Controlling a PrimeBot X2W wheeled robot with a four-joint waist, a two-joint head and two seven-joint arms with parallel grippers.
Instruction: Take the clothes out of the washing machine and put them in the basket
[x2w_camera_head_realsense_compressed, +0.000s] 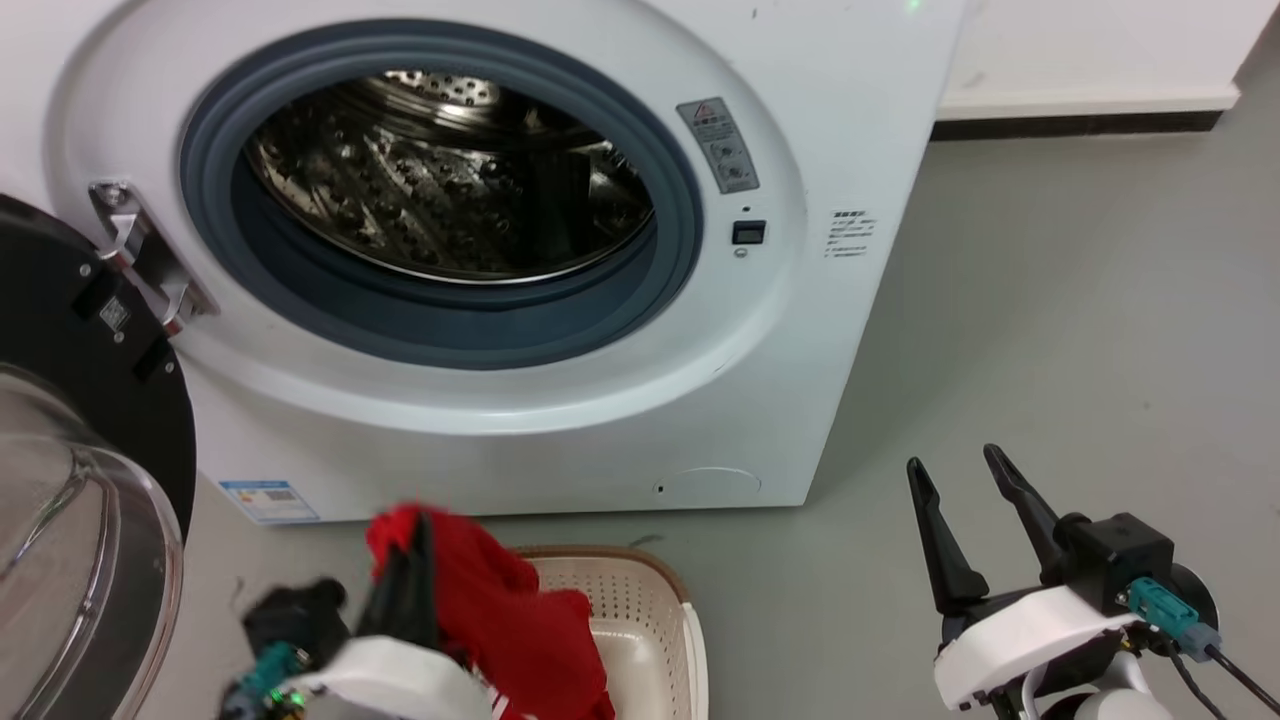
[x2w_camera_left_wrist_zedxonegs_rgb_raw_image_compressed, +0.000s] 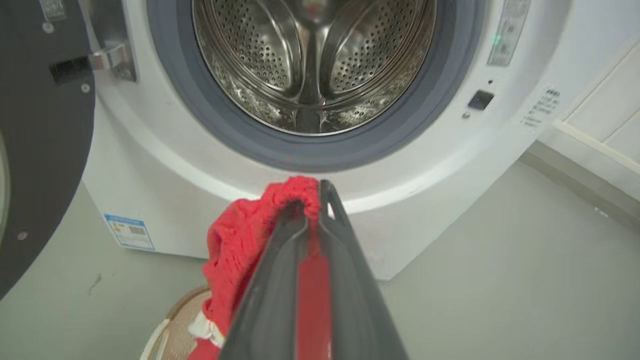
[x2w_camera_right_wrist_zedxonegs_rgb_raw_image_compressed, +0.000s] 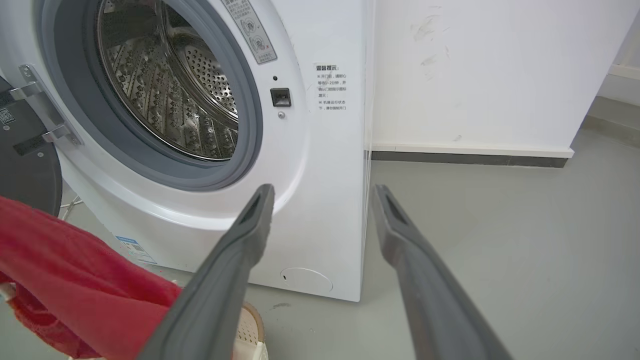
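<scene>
Hanging from the left gripper (x2w_camera_left_wrist_zedxonegs_rgb_raw_image_compressed: 312, 199), whose two dark fingers are pinched tight on a fold of it, a red garment (x2w_camera_head_realsense_compressed: 525, 620) droops over the left side of the basket (x2w_camera_head_realsense_compressed: 640, 595) (a white strip of trim shows low on the cloth in the left wrist view). Whether the cloth touches the basket I cannot tell. The basket stands on the grey floor (x2w_camera_head_realsense_compressed: 1050, 350), just before the bottom front edge of the washing machine (x2w_camera_head_realsense_compressed: 600, 430). Off to the right, the right gripper (x2w_camera_head_realsense_compressed: 955, 465) hangs over the floor with its fingers spread apart and empty. Further back, the machine's door (x2w_camera_head_realsense_compressed: 90, 400) is swung wide to the left, and the perforated steel drum (x2w_camera_head_realsense_compressed: 450, 190) gleams behind the grey-rimmed opening
</scene>
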